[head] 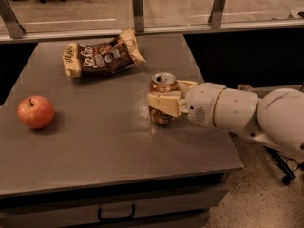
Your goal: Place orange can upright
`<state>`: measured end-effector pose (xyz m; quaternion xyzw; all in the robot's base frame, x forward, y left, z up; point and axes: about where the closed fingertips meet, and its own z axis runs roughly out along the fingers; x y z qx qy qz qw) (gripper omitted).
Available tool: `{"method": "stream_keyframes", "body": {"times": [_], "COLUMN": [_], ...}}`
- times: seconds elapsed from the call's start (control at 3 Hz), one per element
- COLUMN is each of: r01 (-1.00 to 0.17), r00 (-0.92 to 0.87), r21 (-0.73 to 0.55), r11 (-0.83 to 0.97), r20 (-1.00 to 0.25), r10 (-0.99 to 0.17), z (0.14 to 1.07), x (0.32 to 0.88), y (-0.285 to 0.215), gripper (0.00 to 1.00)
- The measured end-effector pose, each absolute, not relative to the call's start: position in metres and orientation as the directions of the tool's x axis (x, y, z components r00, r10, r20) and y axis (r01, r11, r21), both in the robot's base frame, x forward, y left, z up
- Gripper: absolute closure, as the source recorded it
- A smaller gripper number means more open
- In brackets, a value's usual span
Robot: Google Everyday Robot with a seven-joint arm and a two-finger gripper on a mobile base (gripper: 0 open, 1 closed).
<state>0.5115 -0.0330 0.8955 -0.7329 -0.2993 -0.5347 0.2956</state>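
The orange can (163,81) stands upright near the right side of the grey table (95,146), its silver top with pull tab facing up. My gripper (166,93) reaches in from the right and is opening around the can's middle. One cream finger (164,103) crosses the can's front and the other shows behind it. The can's base (160,119) appears to rest on the tabletop, with its shadow just under it.
A brown snack bag (102,58) lies at the back of the table. A red apple (35,112) sits at the left. The table's right edge (228,141) is close to the can. A rail with posts (137,4) runs behind, and a drawer handle (116,213) is below.
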Motion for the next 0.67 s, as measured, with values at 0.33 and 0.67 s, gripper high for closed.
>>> {"method": "stream_keyframes", "body": {"times": [0.33,0.67], "r01": [0.763,0.758], "r00": [0.257,0.280], "r21": [-0.110,-0.114], "r11": [-0.637,-0.642], "r20": [0.956,0.946], "r10": [0.142,0.163], "z": [0.9007,0.9052], "x": [0.5056,0.4961], "y": [-0.0348,-0.0395], "gripper": [0.13,0.00]}}
